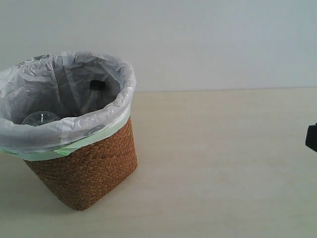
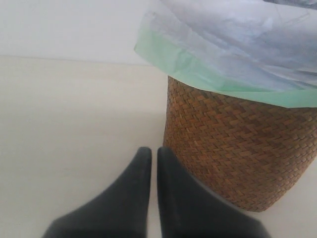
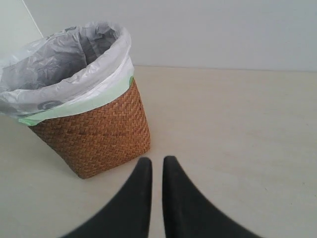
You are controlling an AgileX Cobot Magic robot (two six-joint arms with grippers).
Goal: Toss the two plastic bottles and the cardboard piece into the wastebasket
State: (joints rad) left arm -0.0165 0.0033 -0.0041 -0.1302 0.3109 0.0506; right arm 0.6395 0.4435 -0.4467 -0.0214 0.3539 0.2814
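Starting at the left, the left gripper (image 2: 151,154) sits well above the table (image 1: 223,163) with its two dark fingers drawn together, only a sliver between them and nothing in it. The wastebasket (image 2: 233,148) stands just ahead of those fingertips and slightly off to one side, close but apart from them.

Inside the white bag liner (image 1: 74,79) I can see the black-capped bottle (image 1: 96,86) leaning against the far wall. A second clear bottle (image 1: 40,118) shows one rounded end near the front rim. The cardboard piece is nowhere I can see. It is not on the bare table, and if it lies in the basket, the liner and bottles hide it.

Further right the table is plain wood out to a dark bit of the right arm (image 1: 312,137) at the edge. The right gripper (image 3: 157,161) is also closed on nothing, with the wastebasket well ahead of it and clear of its fingers.

To my eye the throwing is finished, or very nearly. The next move calls for confirming the cardboard went in. If it did, both arms need only draw back without nudging the basket.
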